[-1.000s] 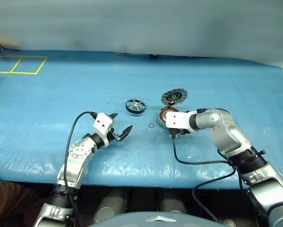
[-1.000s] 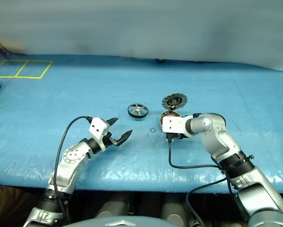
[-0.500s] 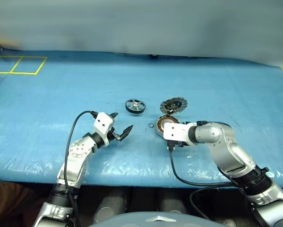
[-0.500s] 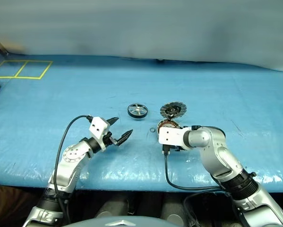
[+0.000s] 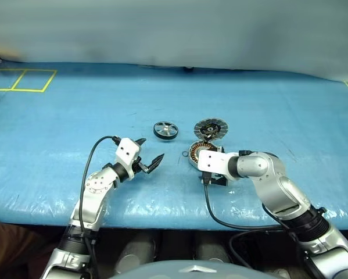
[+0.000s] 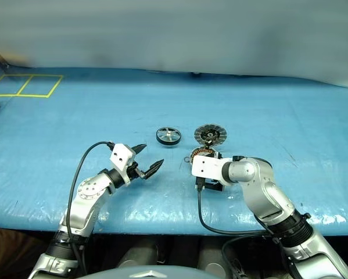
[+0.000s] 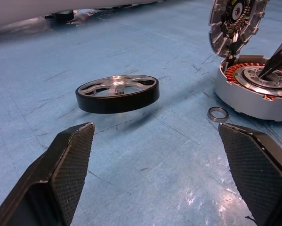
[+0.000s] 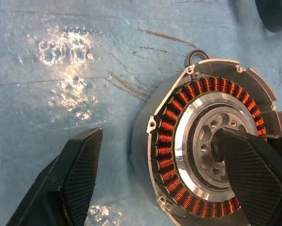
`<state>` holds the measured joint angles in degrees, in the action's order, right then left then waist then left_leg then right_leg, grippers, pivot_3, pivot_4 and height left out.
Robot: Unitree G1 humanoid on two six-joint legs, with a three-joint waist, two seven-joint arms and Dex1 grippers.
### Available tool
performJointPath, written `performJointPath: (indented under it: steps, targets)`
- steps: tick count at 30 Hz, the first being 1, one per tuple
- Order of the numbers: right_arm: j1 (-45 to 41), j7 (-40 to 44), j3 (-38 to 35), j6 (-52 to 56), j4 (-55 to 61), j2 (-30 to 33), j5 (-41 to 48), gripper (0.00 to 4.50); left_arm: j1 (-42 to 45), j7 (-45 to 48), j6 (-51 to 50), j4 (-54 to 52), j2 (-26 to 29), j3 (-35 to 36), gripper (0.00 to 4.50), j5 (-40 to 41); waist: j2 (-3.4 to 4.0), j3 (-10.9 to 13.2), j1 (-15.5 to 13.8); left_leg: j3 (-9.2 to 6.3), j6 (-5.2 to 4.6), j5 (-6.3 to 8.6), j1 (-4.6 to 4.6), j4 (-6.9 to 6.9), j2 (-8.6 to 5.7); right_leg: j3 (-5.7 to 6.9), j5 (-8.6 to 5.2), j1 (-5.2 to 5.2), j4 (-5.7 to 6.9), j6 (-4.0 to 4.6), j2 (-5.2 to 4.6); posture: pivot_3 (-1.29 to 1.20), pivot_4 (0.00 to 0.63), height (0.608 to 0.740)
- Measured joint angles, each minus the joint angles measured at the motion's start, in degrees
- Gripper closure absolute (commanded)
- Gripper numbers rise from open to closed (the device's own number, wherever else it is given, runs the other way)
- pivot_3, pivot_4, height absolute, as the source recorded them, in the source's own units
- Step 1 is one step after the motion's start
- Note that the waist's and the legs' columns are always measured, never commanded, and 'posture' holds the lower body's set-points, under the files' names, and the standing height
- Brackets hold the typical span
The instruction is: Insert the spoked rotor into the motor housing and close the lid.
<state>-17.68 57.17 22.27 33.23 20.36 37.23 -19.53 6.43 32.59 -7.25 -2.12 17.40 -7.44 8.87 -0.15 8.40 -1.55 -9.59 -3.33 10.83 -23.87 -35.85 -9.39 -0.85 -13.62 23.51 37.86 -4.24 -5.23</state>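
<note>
The spoked rotor [image 5: 165, 129] lies flat on the blue table, black-rimmed, just ahead of my open, empty left gripper [image 5: 151, 149]. In the left wrist view the rotor [image 7: 117, 92] sits beyond the two fingers. To its right stands the motor housing [image 8: 211, 150], with copper windings showing around the hub. The lid [image 5: 210, 128] stands open at its far edge, its segmented face showing. My right gripper [image 8: 159, 141] is open astride the housing's wall, with one finger [image 7: 277, 61] over the hub and the other outside above the table.
A tiny thin metal ring [image 7: 218, 113] lies on the table against the housing's left side. Yellow tape squares [image 5: 22, 79] mark the far left corner. A black cable [image 5: 211, 200] loops from my right wrist over the table's near edge.
My right gripper has drawn back toward the near edge and a little left. The housing with its lid came along with it. The left arm and the rotor have kept still.
</note>
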Motion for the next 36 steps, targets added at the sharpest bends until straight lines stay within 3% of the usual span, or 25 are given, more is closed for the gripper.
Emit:
performJointPath:
  steps: [10, 20, 36]
  targets:
    - [1.53, -2.44, -9.22, 2.66, 8.85, -0.56, 8.23, 0.43, 0.92, 3.9, 0.61, 0.34, 0.83, -2.34, 0.0, -0.16, 0.0, 0.01, -0.19, -0.03, -0.01, 0.01, -0.04, 0.0, -0.01, -0.01, 0.0, 0.01, -0.04, 0.0, -0.02, 0.0, 0.15, 0.74]
    - [18.07, -4.31, -23.32, 4.81, 11.6, -9.66, 28.73, 0.43, 6.04, 8.95, 6.17, 10.67, 0.02, -6.35, 0.0, -2.85, 0.02, 0.01, -0.67, -0.1, -0.03, 0.01, -0.04, 0.0, -0.02, 0.02, -0.01, -0.03, -0.05, 0.01, -0.03, 0.0, 0.15, 0.74]
    - [21.81, -11.0, -24.78, 3.26, 9.03, -8.37, 34.01, 0.43, 17.6, 11.65, 13.1, 31.09, -4.45, -9.3, 0.0, -7.7, 0.04, 0.01, -0.15, -0.03, -0.05, 0.0, 0.01, -0.06, -0.02, 0.06, -0.01, -0.1, -0.03, -0.1, -0.03, 0.0, 0.15, 0.74]
